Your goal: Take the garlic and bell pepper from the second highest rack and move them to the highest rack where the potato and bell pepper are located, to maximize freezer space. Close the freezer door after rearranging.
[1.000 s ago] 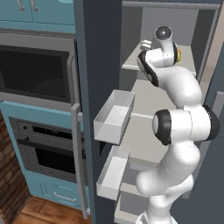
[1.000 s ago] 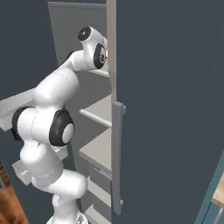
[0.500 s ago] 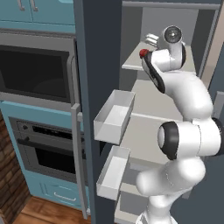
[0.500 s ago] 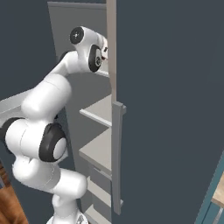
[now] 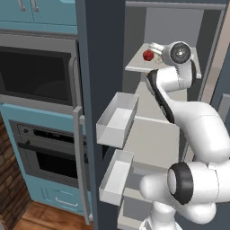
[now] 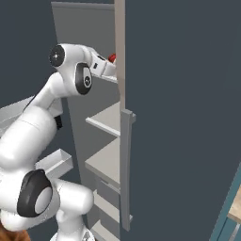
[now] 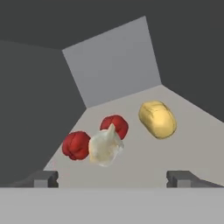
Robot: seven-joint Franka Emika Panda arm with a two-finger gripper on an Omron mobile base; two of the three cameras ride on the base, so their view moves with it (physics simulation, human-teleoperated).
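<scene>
Lying on the top rack [image 7: 144,162], the garlic [image 7: 105,148] sits ahead of the claw [image 7: 113,178], left of centre between its spread tips. Two red bell peppers [image 7: 76,145] flank it; the potato [image 7: 158,119] lies farther right.

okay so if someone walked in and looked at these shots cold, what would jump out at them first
Most likely the food cluster on the top freezer shelf in the hand view: a white garlic bulb in front of two red bell peppers, with a yellow potato off to one side. Next, the big white arm reaching up to that shelf, its pincer open just short of the food, and the two door bins jutting out below.
</scene>
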